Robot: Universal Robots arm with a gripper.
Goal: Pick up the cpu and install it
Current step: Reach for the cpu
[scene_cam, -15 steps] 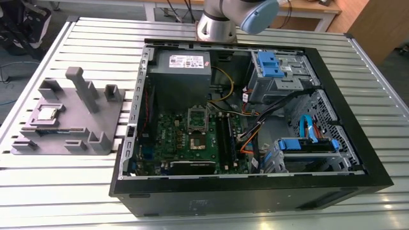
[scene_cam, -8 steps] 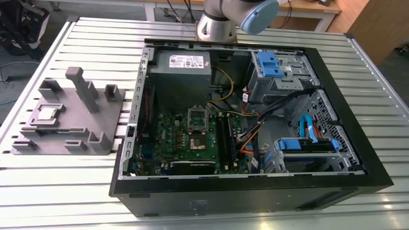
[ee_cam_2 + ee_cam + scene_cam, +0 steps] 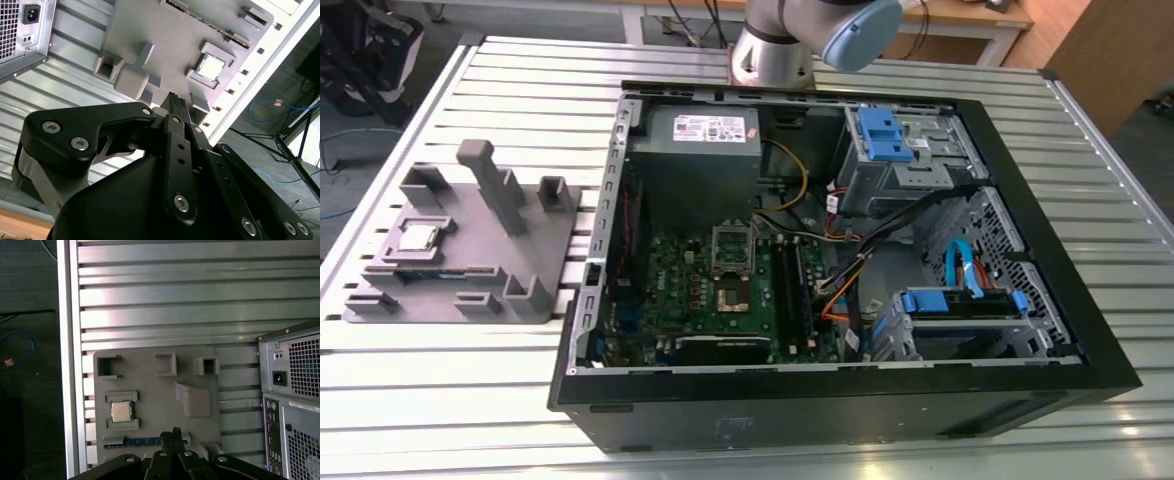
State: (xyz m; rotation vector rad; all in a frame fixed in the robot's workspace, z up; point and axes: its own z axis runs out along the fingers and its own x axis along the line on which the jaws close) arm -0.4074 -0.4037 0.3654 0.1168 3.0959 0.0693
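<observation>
Cpu (image 3: 120, 411) in grey holder (image 3: 150, 390), computer case (image 3: 295, 405) beside

Cpu (image 3: 418, 237) on block (image 3: 547, 242), block beside case (image 3: 854, 398)

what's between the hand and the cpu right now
Just bare grey block and the low rim around the cpu, as seen in the first wrist view; the hand is apart from the cpu.
</observation>
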